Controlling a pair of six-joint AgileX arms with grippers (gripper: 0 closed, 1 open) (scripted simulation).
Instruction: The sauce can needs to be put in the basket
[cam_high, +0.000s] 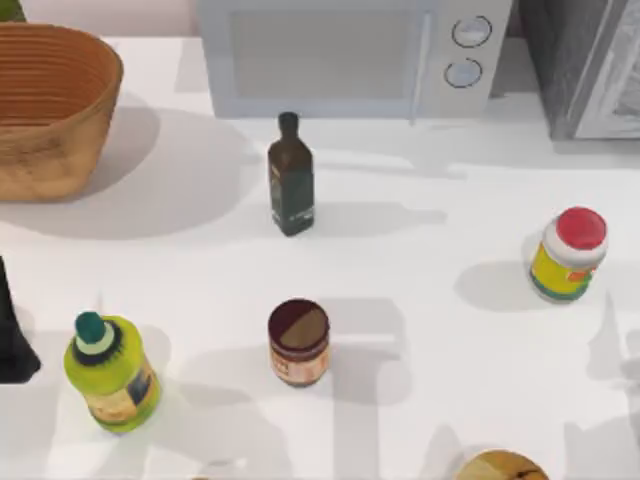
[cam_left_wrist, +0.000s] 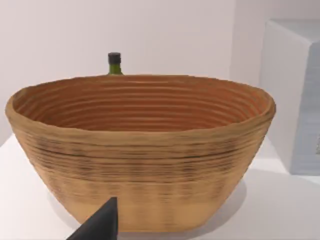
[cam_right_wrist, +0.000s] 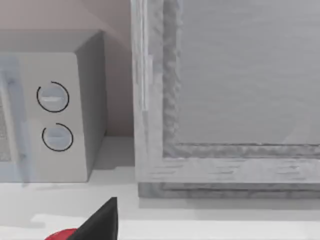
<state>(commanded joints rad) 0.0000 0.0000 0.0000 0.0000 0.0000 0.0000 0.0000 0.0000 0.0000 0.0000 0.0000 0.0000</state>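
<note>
The sauce can (cam_high: 298, 342), a squat brown cylinder with a maroon-and-tan top and an orange label, stands upright at the table's front middle, untouched. The wicker basket (cam_high: 50, 100) sits at the back left, and the left wrist view looks into its bare ribbed inside (cam_left_wrist: 140, 105). A dark part of my left arm (cam_high: 10, 330) shows at the top view's left edge, well left of the can. My left gripper (cam_left_wrist: 100, 226) hangs in front of the basket's near wall. My right gripper (cam_right_wrist: 100, 222) faces the back right appliances, far from the can.
A dark-green bottle (cam_high: 290, 175) stands behind the can. A yellow-green bottle (cam_high: 108, 372) stands front left and a red-capped jar (cam_high: 568, 255) at the right. A microwave (cam_high: 350, 55) and a grey appliance (cam_high: 590, 60) line the back. A tan object (cam_high: 500, 467) pokes in at the front edge.
</note>
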